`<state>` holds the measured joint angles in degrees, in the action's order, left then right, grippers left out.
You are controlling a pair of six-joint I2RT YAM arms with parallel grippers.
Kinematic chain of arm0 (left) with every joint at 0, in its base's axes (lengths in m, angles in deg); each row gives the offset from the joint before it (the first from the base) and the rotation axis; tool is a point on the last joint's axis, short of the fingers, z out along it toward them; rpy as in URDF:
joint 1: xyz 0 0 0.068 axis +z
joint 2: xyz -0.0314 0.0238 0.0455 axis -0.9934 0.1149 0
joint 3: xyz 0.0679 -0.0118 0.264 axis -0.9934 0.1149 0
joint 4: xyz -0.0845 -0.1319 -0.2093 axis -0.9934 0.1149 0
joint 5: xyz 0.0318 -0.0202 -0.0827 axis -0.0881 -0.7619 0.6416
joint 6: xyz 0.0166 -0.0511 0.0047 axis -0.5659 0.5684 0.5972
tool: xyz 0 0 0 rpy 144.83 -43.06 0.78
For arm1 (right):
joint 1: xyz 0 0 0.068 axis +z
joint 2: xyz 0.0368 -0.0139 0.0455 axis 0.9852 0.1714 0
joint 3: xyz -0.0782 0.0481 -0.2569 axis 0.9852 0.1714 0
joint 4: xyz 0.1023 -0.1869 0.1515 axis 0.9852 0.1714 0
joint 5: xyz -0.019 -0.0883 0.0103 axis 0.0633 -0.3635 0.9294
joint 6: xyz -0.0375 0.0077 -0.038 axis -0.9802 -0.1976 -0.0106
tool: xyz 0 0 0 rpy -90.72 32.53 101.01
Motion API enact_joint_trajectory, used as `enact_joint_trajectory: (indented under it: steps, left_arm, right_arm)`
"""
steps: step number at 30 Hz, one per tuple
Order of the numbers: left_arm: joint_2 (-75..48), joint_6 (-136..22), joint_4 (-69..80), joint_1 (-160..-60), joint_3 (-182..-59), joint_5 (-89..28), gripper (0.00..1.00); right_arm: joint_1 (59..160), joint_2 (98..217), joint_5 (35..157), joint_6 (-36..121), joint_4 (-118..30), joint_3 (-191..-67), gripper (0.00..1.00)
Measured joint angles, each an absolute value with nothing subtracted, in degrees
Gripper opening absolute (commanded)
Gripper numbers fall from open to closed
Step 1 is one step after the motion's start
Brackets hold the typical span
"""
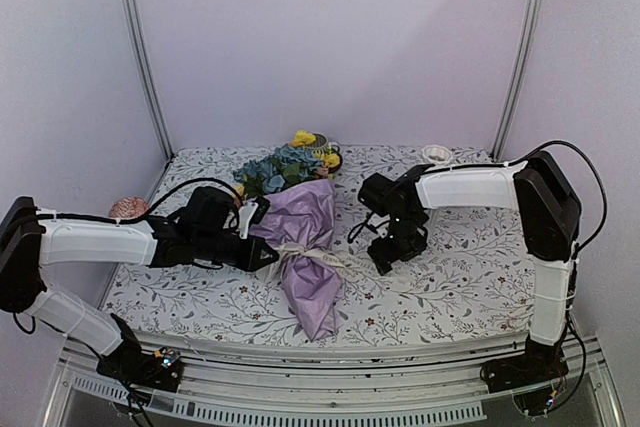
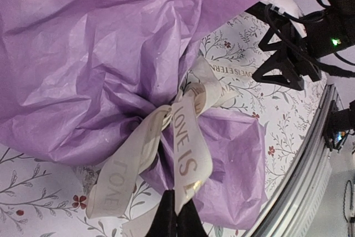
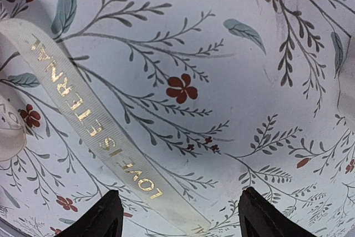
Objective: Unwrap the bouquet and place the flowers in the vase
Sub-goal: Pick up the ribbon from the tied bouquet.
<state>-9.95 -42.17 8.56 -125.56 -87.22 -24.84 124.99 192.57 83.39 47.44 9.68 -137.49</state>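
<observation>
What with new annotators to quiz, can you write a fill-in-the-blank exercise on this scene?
The ribbon reads LOVE IS ____ in gold.
The left end effector is ____ on that ribbon.
The right end effector stands ____ above the tablecloth.
Missing words: ETERNAL; shut; open.

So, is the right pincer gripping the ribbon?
No, the right pincer is open, and the ribbon lies flat on the cloth.
</observation>
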Motion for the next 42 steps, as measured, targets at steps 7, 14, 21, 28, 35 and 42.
enact_joint_trajectory:
  steps: [7,14,21,28,35,42]
  left_arm:
    - [-9.95,-42.17,8.53,-125.56,-87.22,-24.93,0.00]
    - [-9.95,-42.17,8.53,-125.56,-87.22,-25.00,0.00]
    - [-9.95,-42.19,8.64,-125.56,-87.59,-25.02,0.00]
    - [-9.95,-42.22,8.73,-125.56,-87.94,-25.04,0.00]
    - [-9.95,-42.22,8.75,-125.56,-87.94,-25.24,0.00]
    - [-9.95,-42.19,8.93,-125.56,-87.94,-25.28,0.00]
  right_arm:
    - [124.57,193.12,85.51,46.06,8.59,-137.47,0.66]
    - [124.62,194.58,87.61,45.80,6.99,-136.58,0.56]
    - [124.57,194.19,87.63,45.21,5.90,-135.64,0.31]
    - [124.57,194.14,87.65,45.17,5.88,-135.57,0.06]
    - [124.71,192.88,87.71,45.06,4.50,-134.15,0.03]
    - [124.86,189.20,87.78,46.02,1.33,-131.81,0.03]
